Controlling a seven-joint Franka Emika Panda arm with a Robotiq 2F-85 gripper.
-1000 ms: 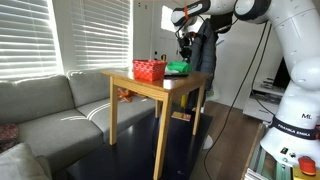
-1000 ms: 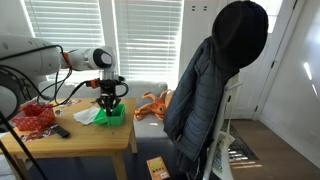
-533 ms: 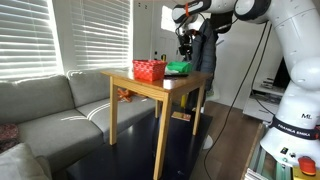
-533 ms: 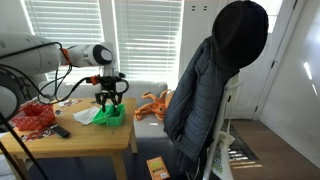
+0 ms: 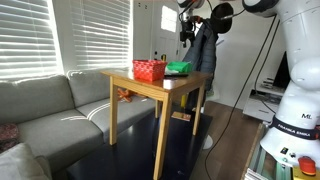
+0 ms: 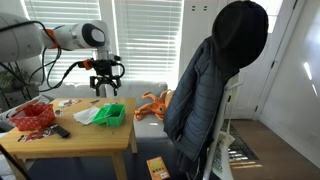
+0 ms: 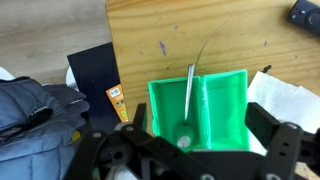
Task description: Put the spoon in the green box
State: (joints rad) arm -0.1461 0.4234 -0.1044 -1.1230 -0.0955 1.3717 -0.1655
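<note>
The green box (image 7: pixel 228 110) stands on the wooden table (image 7: pixel 150 35), near its edge. A metal spoon (image 7: pixel 189 92) lies inside it, bowl toward the camera, beside a ridge running down the box's middle. My gripper (image 7: pixel 200 118) hangs open straight above the box, touching nothing, with a black finger on either side of the wrist view. In both exterior views the gripper (image 6: pixel 105 82) (image 5: pixel 187 28) is well above the green box (image 6: pixel 112 116) (image 5: pixel 178 68).
A red basket (image 6: pixel 33 117) (image 5: pixel 149 70) sits at the table's other end. A white cloth (image 6: pixel 86 114) and a black remote (image 6: pixel 60 131) lie by the box. A dark jacket (image 6: pixel 215 85) hangs on a coat stand beside the table. An orange toy (image 6: pixel 152 103) lies behind.
The gripper has opened and risen from down at the green box to well above it. The spoon stays lying in the box.
</note>
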